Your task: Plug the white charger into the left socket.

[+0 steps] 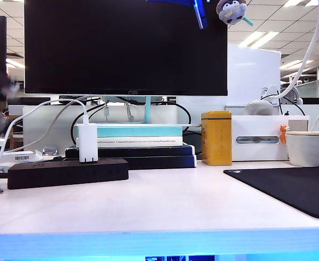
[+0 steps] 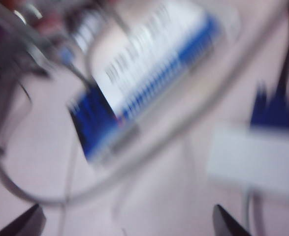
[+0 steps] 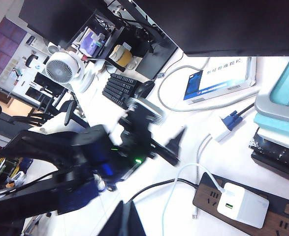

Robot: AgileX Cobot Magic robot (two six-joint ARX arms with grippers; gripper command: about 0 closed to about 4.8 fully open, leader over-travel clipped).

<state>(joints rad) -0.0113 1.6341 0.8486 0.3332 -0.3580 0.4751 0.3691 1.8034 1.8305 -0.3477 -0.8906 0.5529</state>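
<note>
Two hands are clear of the white charger, which stands plugged into the black power strip on the surface. The left hand hovers spread beside the strip; the right hand is pressed together, empty.

Office: desk monitor, ceiling-panel lights.

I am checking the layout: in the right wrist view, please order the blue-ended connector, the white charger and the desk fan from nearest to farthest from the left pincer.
1. The blue-ended connector, on the table beside the open left pincer.
2. The white charger, standing on the black power strip.
3. The desk fan, far off in the background.
</note>
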